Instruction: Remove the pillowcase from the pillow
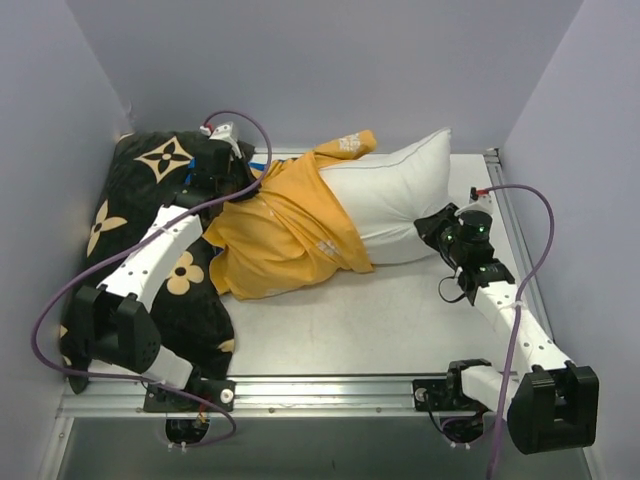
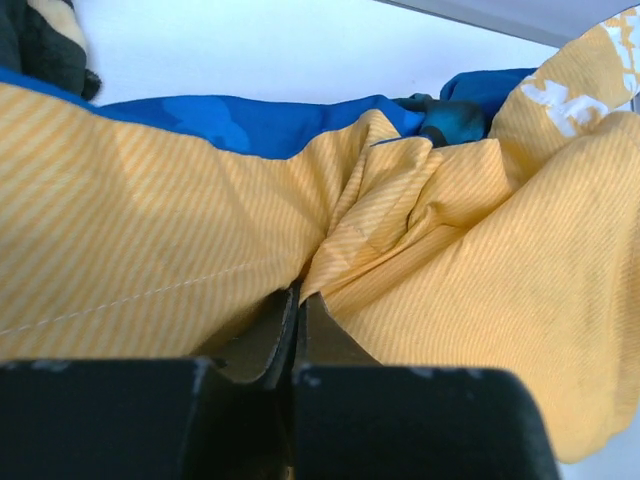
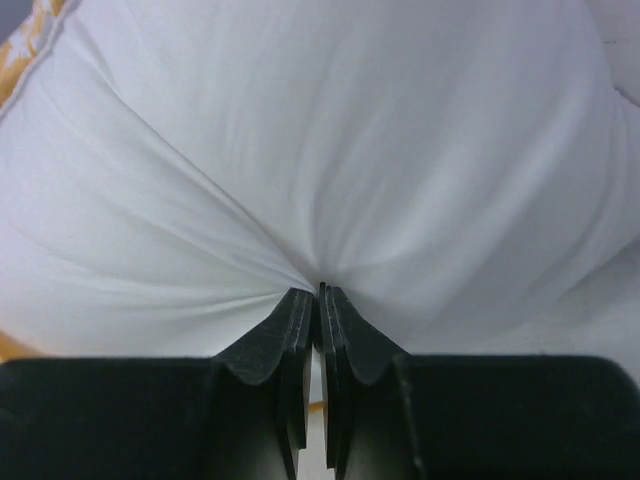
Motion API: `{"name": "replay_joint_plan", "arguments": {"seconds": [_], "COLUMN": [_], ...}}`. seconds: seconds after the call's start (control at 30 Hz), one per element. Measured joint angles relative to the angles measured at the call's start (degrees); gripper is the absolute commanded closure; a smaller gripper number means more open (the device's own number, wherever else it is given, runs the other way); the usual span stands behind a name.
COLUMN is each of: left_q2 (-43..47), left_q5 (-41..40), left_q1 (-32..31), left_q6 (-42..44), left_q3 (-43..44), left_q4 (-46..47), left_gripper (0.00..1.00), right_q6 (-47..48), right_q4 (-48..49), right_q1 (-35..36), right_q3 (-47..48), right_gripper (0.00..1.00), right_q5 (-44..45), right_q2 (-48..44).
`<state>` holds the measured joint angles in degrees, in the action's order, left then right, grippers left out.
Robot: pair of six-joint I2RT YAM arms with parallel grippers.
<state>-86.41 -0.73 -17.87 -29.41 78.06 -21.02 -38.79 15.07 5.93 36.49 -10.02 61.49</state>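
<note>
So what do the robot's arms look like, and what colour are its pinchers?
The left arm and right arm are white tubes with rows of tiny dots, joined by chunky black joints. A purple cable loops along each one. The left gripper and right gripper are black, with two flat, tapering fingers. A small green light glows near the right wrist.

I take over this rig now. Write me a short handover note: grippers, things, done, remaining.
Left gripper: shut on the pillowcase, pinching its orange-yellow fabric.
Right gripper: shut on the pillow, pinching its bare white side.
Done: the pillow's end near the right gripper is bare; the pillowcase covers the other end.
Left to do: pull them apart until the pillow is fully free.
</note>
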Motion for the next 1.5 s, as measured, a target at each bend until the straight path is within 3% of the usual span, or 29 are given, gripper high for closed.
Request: {"name": "replay_joint_plan", "arguments": {"seconds": [0.1, 0.13, 0.2, 0.27, 0.3, 0.37, 0.43, 0.5, 0.53, 0.6, 0.7, 0.83, 0.97, 1.07, 1.1, 1.17, 1.27, 1.3, 1.4, 1.47, 1.5], "left_q2": [-2.6, -4.2, -9.2, -13.6, -15.3, -17.2, -17.6, -17.4, -17.4, -16.7, -14.3, -8.7, -2.1, -1.3, -2.3, -5.6, -12.8, -14.8, -19.6, -21.8, -22.7], "left_q5": [1.0, 1.1, 0.5, -0.8, -1.6, -3.4, -5.1, -6.1, -6.4, -6.9, -9.0, -15.3, -27.1, -34.4, -36.4, -39.0, -41.2, -41.5, -42.8, -44.5, -45.1], "left_q1": [0.0, 0.0, -0.3, -0.9, -1.4, -2.7, -4.2, -5.6, -6.3, -7.7, -10.4, -15.8, -26.9, -35.5, -37.6, -40.2, -41.7, -41.8, -42.1, -42.2, -42.2], "left_q6": [2.6, 3.7, 6.3, 8.7, 9.6, 11.5, 13.0, 14.0, 14.2, 14.9, 15.3, 15.5, 12.2, 6.8, 4.6, 0.0, -4.8, -5.9, -8.6, -10.1, -10.7], "left_q3": [2.9, 5.0, 10.7, 14.7, 16.0, 17.3, 17.9, 19.0, 19.8, 21.2, 22.4, 22.8, 18.2, 13.0, 11.6, 9.4, 7.6, 7.3, 7.3, 7.5, 7.8], "left_q4": [-1.7, -2.9, -5.3, -6.6, -7.0, -8.0, -9.0, -9.6, -9.7, -9.3, -9.1, -8.7, -6.4, -5.2, -5.1, -4.9, -2.8, -1.7, 1.0, 2.6, 3.4], "left_gripper": [1.00, 1.00, 1.00, 1.00, 0.87, 0.76, 0.53, 0.43, 0.32, 0.26, 0.22, 0.20, 0.19, 0.16, 0.14, 0.12, 0.05, 0.05, 0.03, 0.03, 0.03], "right_q6": [2.6, 4.6, 7.4, 9.7, 10.5, 11.5, 11.8, 11.9, 11.8, 11.8, 11.6, 8.7, 4.8, 2.2, 1.4, 0.2, -1.3, -1.7, -2.8, -3.1, -3.3], "right_q4": [-5.0, -8.4, -12.7, -15.1, -16.4, -18.1, -19.9, -20.7, -20.7, -20.3, -18.1, -12.0, -6.3, -2.3, -1.4, -0.5, -0.3, -0.2, 0.9, 1.2, 1.4], "right_q1": [1.4, 3.1, 6.6, 10.1, 11.8, 13.8, 14.6, 14.8, 14.8, 14.8, 13.8, 7.6, 2.2, 2.3, 2.9, 4.7, 7.2, 7.7, 7.9, 7.9, 7.9], "right_q3": [3.0, 6.0, 10.9, 13.9, 15.0, 15.8, 15.3, 13.4, 12.2, 9.4, 5.7, 3.6, 2.6, 2.6, 2.7, 2.8, 2.8, 2.7, 1.3, 0.2, -0.1], "right_gripper": [0.71, 0.50, 0.32, 0.25, 0.20, 0.16, 0.12, 0.08, 0.07, 0.04, 0.04, 0.03, 0.09, 0.24, 0.34, 0.41, 0.47, 0.53, 0.55, 0.63, 0.72], "right_q5": [0.5, 2.2, 4.4, 6.3, 7.5, 9.9, 12.3, 14.4, 15.0, 15.8, 15.2, 9.3, 4.0, -0.2, -1.1, -2.1, -2.3, -2.3, -2.3, -2.4, -2.5], "right_q2": [0.1, 1.0, 2.7, 3.0, 2.8, 2.4, 1.8, 1.0, 0.7, 0.5, 1.8, 5.7, 9.1, 12.3, 13.4, 15.4, 16.8, 16.9, 17.0, 17.2, 17.5]}}
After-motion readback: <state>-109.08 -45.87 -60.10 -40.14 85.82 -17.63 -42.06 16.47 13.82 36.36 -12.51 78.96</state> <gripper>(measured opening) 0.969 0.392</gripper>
